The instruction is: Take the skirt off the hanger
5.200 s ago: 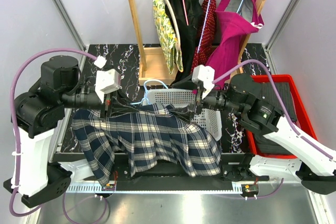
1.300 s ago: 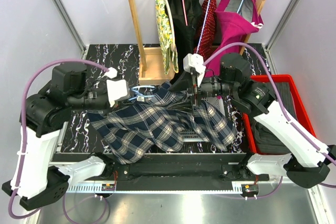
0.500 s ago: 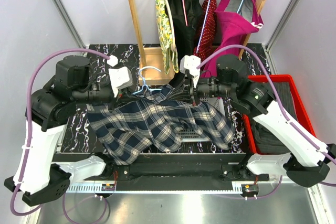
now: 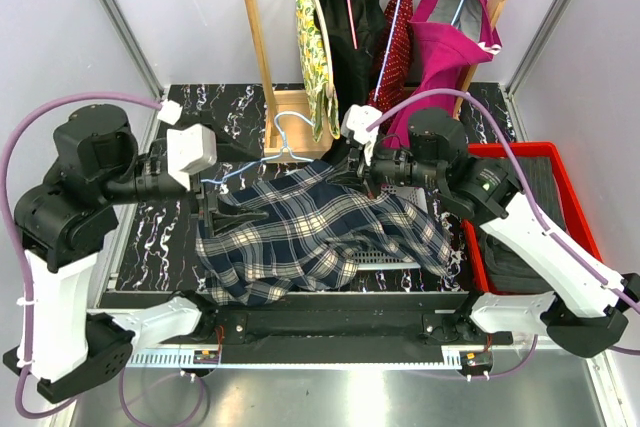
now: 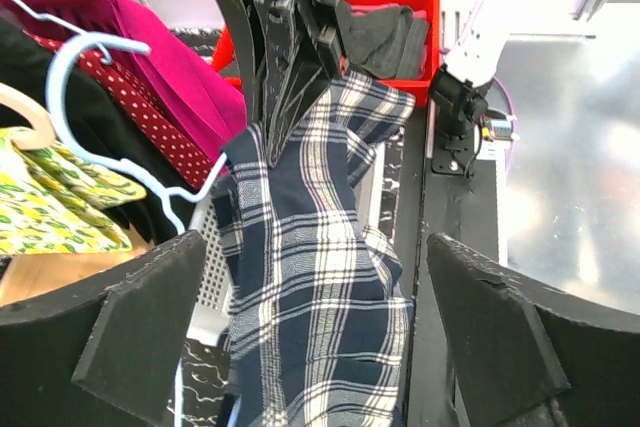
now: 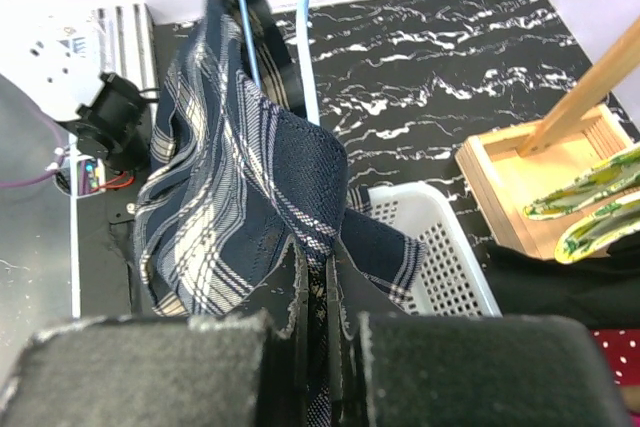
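The right gripper (image 6: 315,337) is clenched on a fold of the plaid skirt (image 6: 220,197), pinching the cloth right at its fingertips. This grip seems meant to anchor the fabric so the hanger can be drawn out of it. The left gripper (image 5: 320,347) is released, its jaws spread wide with nothing between them. The skirt lies just ahead of and below its fingers, probably because this arm is repositioning for a new hold.

Ahead of the right fingertips, the right wrist view shows the pale blue hanger (image 6: 308,67) with skirt cloth looped over its wire, so the garment does not look fully free. Beside that, under the fabric, sits a white basket (image 6: 440,257).

The left wrist view shows the right gripper facing it, and a red bin (image 5: 400,7) beyond. Only the top view shows the whole skirt heaped between both grippers, with the hanger's hook poking out past the left fingertips toward the clothes rack (image 4: 262,47)
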